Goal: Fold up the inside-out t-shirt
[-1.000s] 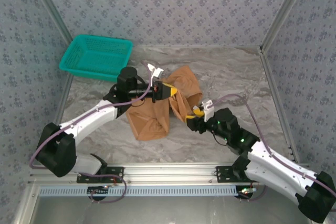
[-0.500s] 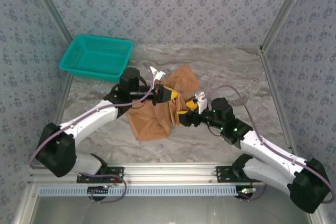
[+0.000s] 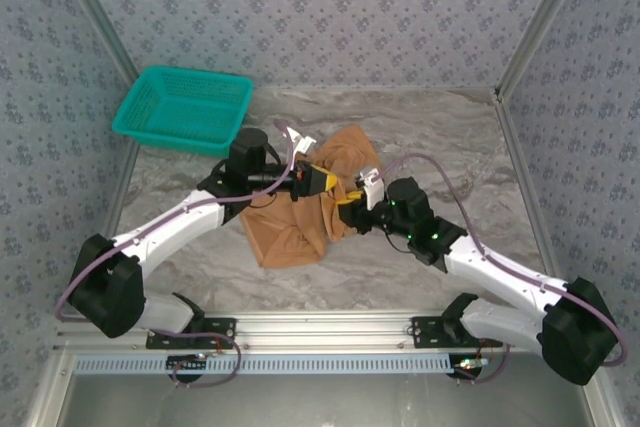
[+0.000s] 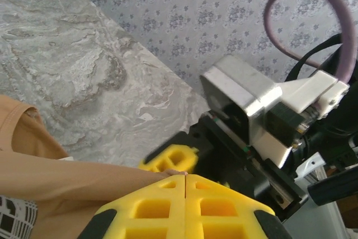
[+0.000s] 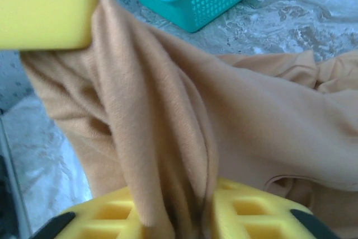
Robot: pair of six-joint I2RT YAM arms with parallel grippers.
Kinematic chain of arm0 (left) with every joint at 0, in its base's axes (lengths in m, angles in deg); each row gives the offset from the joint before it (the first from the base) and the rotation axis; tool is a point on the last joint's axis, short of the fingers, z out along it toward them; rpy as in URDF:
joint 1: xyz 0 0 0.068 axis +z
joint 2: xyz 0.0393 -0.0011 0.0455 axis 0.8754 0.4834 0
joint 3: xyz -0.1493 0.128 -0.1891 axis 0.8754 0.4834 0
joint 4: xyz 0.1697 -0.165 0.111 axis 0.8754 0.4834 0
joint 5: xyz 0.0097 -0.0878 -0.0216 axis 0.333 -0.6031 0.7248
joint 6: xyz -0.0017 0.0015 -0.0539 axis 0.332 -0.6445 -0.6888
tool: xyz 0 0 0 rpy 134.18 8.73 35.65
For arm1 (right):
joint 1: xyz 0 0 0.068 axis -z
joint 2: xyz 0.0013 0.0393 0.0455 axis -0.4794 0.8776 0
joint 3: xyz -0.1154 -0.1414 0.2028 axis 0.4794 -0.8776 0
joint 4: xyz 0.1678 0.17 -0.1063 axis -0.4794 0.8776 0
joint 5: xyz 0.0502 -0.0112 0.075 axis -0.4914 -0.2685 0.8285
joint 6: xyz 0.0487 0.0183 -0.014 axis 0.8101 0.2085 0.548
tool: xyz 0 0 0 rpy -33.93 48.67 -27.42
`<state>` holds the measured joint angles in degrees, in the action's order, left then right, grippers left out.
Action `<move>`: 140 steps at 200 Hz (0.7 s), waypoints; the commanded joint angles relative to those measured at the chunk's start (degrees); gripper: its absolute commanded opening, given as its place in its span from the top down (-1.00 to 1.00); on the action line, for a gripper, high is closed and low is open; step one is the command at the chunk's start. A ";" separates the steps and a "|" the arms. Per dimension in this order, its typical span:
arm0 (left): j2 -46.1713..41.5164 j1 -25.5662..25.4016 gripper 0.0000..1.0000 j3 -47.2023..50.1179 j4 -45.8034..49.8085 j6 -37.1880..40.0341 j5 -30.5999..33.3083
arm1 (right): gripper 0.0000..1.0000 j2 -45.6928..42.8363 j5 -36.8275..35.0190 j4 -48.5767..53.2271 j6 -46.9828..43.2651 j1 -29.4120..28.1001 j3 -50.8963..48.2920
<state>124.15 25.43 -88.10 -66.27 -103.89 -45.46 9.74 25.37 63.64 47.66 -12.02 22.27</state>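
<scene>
- Hanging bunched at the middle of the table (image 3: 440, 137): the inside-out t-shirt (image 3: 295, 232), orange-tan cloth with a black-and-white print showing on part of it. Its near part lies flat on the table and another heap lies toward the far side.
- Left gripper (image 3: 322, 180): jaws clenched flat together (image 4: 184, 180) on a raised fold of the shirt (image 4: 56, 177). The cloth drapes down from them.
- Right gripper (image 3: 350, 205): just beside the left one. Its jaws grasp a gathered pleat of the same shirt (image 5: 168, 116), which is pinched in the narrow gap between the yellow fingers (image 5: 207, 205).
- Teal mesh basket (image 3: 135, 107): upright at the far left corner of the table, well apart from the shirt.
- Table: grey marbled top, enclosed by patterned walls.
</scene>
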 commanded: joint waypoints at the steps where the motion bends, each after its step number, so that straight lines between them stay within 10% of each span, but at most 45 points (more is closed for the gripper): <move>1: -2.79 1.56 1.00 -1.46 2.10 2.02 1.72 | 0.77 -5.80 4.48 4.32 0.19 3.28 0.04; 57: -2.90 3.06 1.00 -1.62 11.03 3.78 21.69 | 1.00 -7.18 28.15 -17.17 17.85 11.94 -4.22; 102: -10.98 -1.67 0.00 -0.20 18.21 5.44 36.82 | 1.00 -3.91 28.07 -27.65 25.65 13.47 -4.77; 140: -18.49 -7.22 -0.03 2.87 20.34 6.17 33.28 | 1.00 -2.35 27.22 -31.00 28.89 14.46 -5.10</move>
<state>109.61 21.39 -86.75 -47.87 -99.19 -11.51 6.94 51.62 38.42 72.49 1.67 17.52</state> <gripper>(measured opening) 0.537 0.062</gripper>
